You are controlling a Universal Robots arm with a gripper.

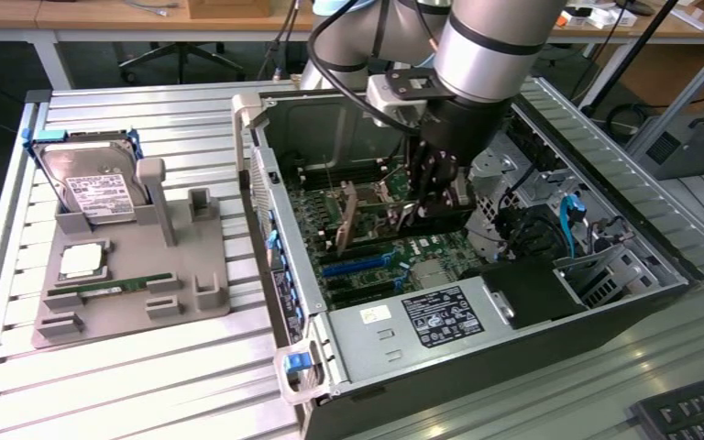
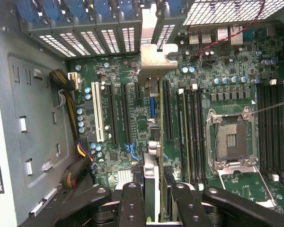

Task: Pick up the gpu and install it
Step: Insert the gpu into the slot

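Observation:
The gpu (image 2: 155,118) shows edge-on in the wrist view, a thin card held upright over the long black slots of the green motherboard (image 2: 123,75). Its silver end bracket (image 2: 156,59) lies close to the grilled rear slot covers (image 2: 109,40). My gripper (image 2: 157,201) is shut on the card's near end, one black finger on each face. In the exterior view my gripper (image 1: 432,197) reaches down into the open computer case (image 1: 645,238) with the gpu (image 1: 355,218) just above the board. I cannot tell whether the card sits in a slot.
A grey holder (image 1: 193,298) on the exterior view's left carries a hard drive (image 1: 95,191), a processor (image 1: 83,260) and a RAM stick (image 1: 114,288). Inside the case are the power supply (image 1: 444,316), an empty processor socket (image 2: 232,139) and cables (image 2: 73,158). A keyboard (image 1: 695,412) lies near the corner.

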